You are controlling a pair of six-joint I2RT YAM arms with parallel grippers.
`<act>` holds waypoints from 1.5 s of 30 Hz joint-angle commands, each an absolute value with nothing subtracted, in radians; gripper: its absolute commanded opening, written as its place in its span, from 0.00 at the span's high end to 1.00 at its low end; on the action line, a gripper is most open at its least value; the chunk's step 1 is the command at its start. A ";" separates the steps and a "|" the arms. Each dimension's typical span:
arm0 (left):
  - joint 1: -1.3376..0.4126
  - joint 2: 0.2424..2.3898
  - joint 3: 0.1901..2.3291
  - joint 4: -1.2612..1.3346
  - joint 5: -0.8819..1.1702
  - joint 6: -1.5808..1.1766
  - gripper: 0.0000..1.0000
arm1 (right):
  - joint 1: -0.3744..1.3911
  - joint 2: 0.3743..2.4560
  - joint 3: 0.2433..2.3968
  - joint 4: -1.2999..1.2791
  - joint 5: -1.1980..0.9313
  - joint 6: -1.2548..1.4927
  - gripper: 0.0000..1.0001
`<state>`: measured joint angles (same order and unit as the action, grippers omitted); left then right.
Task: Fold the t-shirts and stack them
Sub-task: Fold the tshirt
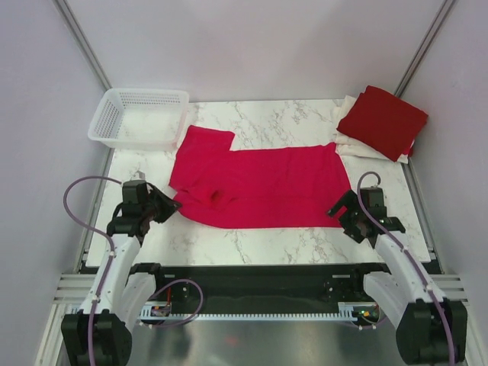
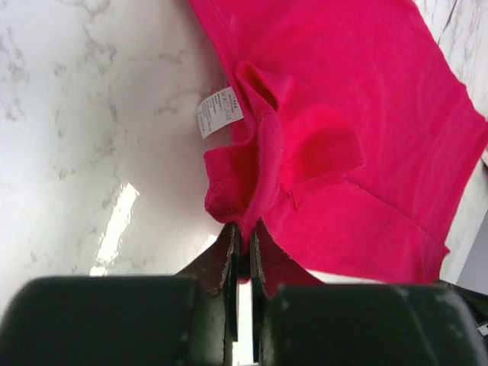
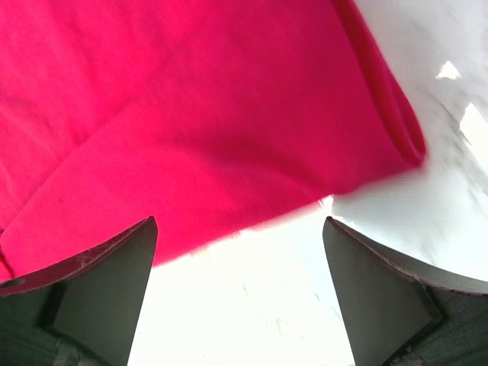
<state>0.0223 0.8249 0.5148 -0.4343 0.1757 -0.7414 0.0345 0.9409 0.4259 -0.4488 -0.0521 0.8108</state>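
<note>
The darker red shirt (image 1: 383,118) is covering most of the cream shirts (image 1: 352,146); the label (image 2: 219,111) is showing print too small to read.

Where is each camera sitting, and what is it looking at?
Top camera: high behind the arms, looking down at the marble table, crimson t-shirt, basket and folded shirts; both arms show.
Left wrist camera: on that arm, looking past the left jaws, closed on the t-shirt's bunched edge.
Right wrist camera: on that arm, looking past the wide-open right jaws at the t-shirt's corner.
Shared: all three see the crimson t-shirt.
</note>
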 commanded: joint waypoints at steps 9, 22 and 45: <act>0.021 0.667 0.713 -0.796 0.330 -0.709 0.00 | 0.031 0.673 0.637 -0.873 0.011 0.778 0.02; -0.238 1.049 0.778 -0.591 0.123 -0.603 0.07 | 0.392 1.084 0.824 -0.456 -0.051 0.758 0.06; -0.321 1.661 1.067 -0.362 -0.048 -0.482 0.39 | 0.528 1.385 0.847 -0.331 -0.038 0.742 0.09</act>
